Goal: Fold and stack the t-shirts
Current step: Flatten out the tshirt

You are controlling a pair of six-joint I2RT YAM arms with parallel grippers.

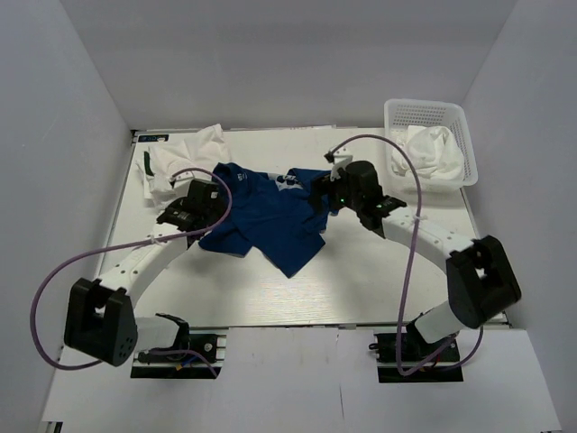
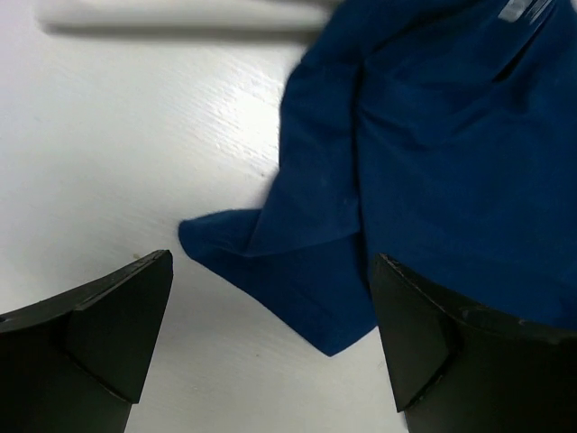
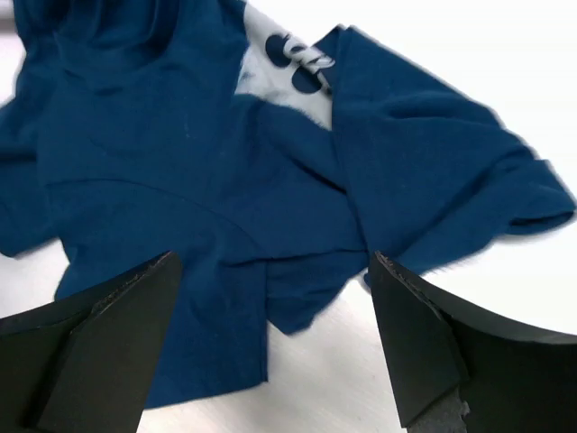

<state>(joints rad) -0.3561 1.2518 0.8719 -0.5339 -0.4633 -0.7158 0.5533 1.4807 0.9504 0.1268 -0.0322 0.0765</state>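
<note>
White-walled booth, pale wood-grain table [image 1: 361, 280] seen from above. Near the centre, a blue tee [image 1: 261, 212], rumpled and folded partly over itself, one corner pointing to 6 o'clock.

On its chest, toward 1 o'clock from the table's centre, a white-and-blue print [image 1: 288, 180]. Same print [image 3: 293, 63] in the right wrist view: round blue shapes on a white patch, half tucked under a fold, not legible. Small pale mark near the collar, at the tee's 11 o'clock, too small to read.

At 10 o'clock on the table, a white tee [image 1: 180, 158], bunched, just beside the blue tee's far left edge. At 2 o'clock, a white mesh basket [image 1: 424, 113] with a second white tee [image 1: 433, 149] heaped inside, well apart from the blue one. Purple cables [image 1: 54, 289] looping out from both arms.

Left gripper [image 1: 185, 209] at the blue tee's 9 o'clock edge, fingers spread wide, holding nothing. In the left wrist view, that gripper [image 2: 270, 262] over a sleeve corner of the blue tee [image 2: 433, 153], bare table toward 9 o'clock.

Right gripper [image 1: 338, 194] at the tee's 3 o'clock edge, just beside the print, likewise spread wide and empty. In the right wrist view, that gripper [image 3: 270, 262] over folded blue tee [image 3: 180, 153] spanning the gap. Contact between fingers and cloth: cannot tell.
</note>
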